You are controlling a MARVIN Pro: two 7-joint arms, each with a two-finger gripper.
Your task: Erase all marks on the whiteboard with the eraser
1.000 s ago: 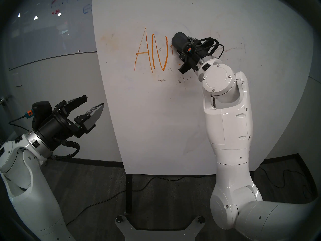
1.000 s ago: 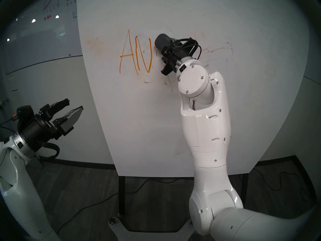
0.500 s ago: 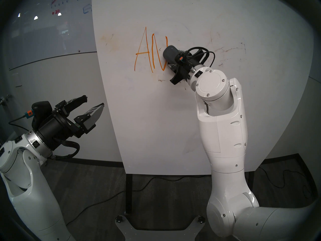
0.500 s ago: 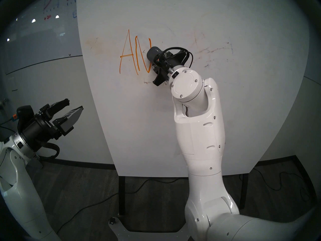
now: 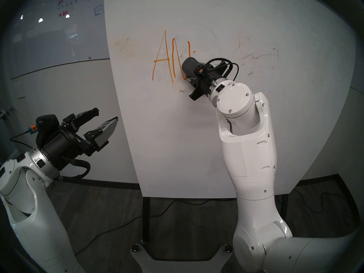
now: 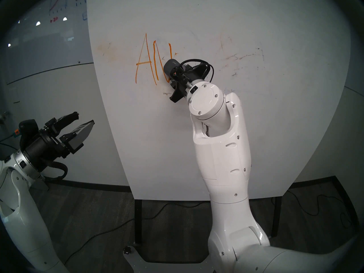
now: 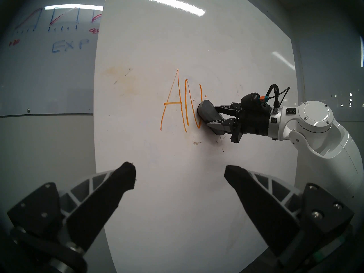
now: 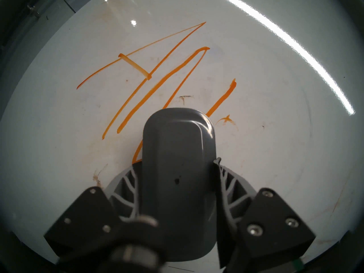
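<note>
At the middle of the whiteboard [image 5: 177, 138], the right gripper [image 7: 215, 117] pressed the eraser [image 7: 207, 112] flat against the surface, at the right-hand stroke of the N in the orange marks [image 5: 171, 59]. Its fingers [image 8: 224, 180] were clenched on the eraser's two long sides, roughly at mid-length, with the rounded front end projecting ahead of them. The A and most of the N stood intact; a small orange fleck [image 8: 225, 119] lay just beside the eraser, on its right in the wrist view. To the right of the arm only faint grey-brown smudges [image 5: 260, 56] showed.

Handling assessment: the eraser appeared to be a light, rigid plastic block with smooth, slightly glossy walls. A smooth shell of that kind would likely slip or pivot between the fingers under side load, so the mid-length hold on the long sides looked like the correct place to take it. The wiping face was not visible. The whiteboard stood on thin black legs [image 5: 146, 219] and would probably flex or rock under heavy pressure.

The left gripper [image 7: 180, 173] hung well apart from the whiteboard at its left edge, fingers [image 7: 126, 174] spread and empty.

Containers: none were in view.
</note>
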